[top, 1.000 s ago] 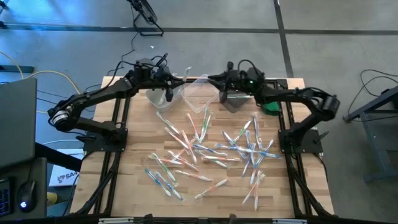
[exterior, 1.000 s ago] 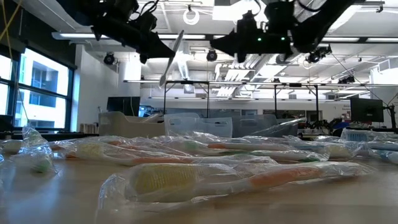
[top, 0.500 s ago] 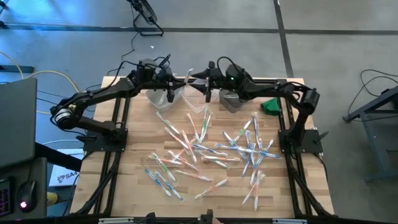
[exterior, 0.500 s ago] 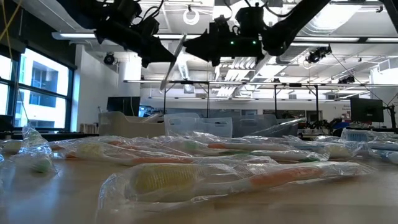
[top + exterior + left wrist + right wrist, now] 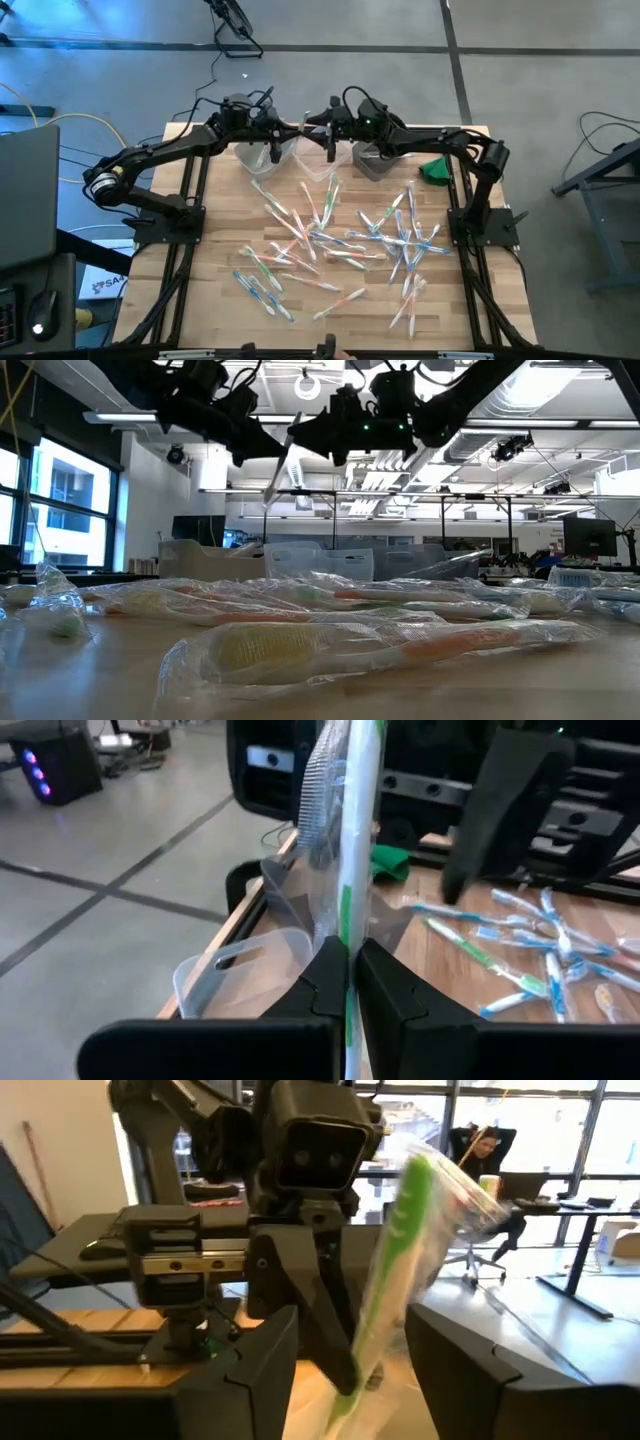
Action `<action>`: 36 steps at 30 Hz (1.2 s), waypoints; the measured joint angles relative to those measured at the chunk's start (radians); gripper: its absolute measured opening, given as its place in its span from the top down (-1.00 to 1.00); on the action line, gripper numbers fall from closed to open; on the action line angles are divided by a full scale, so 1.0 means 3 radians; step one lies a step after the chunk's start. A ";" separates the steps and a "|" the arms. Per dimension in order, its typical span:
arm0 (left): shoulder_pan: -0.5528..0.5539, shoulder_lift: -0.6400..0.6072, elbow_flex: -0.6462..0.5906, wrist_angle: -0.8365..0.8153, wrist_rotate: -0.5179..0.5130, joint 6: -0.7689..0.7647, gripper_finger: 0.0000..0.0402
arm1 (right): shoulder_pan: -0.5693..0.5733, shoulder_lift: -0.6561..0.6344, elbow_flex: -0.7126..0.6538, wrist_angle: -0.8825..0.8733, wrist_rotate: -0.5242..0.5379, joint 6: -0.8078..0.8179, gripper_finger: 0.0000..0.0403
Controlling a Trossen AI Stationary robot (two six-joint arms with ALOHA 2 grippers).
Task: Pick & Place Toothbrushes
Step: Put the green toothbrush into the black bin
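My left gripper (image 5: 287, 133) is shut on one wrapped toothbrush (image 5: 356, 840) with a green handle. It holds the toothbrush high above the clear bins (image 5: 315, 160) at the table's far edge. My right gripper (image 5: 350, 1350) is open just to the toothbrush's right. Its two fingers stand on either side of the toothbrush (image 5: 400, 1260) with gaps showing. Many more wrapped toothbrushes (image 5: 340, 235) lie scattered flat on the wooden table. My left gripper pinches the toothbrush's handle (image 5: 347, 920) through the clear wrapper, between its two fingers (image 5: 325, 970). The fingers come about level from the table's left and lie across the toothbrush. It stands nearly upright, bristle end (image 5: 322, 780) up and lifted clear, with a short piece below the fingers.
Two clear bins (image 5: 255, 155) (image 5: 370, 162) and a dark grey one stand in a row at the far edge under both grippers. A small green object (image 5: 435, 170) lies at the far right. The scattered toothbrushes (image 5: 330, 640) cover the table's middle and near part.
My right gripper has moved along the far edge toward the table's left. It now reaches the toothbrush in my left gripper, with its fingers around it. My left gripper and the toothbrush have stayed in place.
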 joint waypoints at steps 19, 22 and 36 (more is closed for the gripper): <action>-0.0134 0.0016 -0.0001 0.0051 0.0066 0.0078 0.98 | 0.0096 -0.0003 0.0000 0.0042 0.0031 0.0001 0.80; -0.0134 0.0014 -0.0001 0.0045 0.0069 0.0084 0.98 | 0.0097 -0.0002 0.0000 0.0041 0.0015 0.0003 0.89; -0.0135 0.0014 -0.0001 0.0061 -0.0164 0.0063 0.54 | 0.0077 -0.0002 -0.0001 0.0036 0.0015 0.0076 0.89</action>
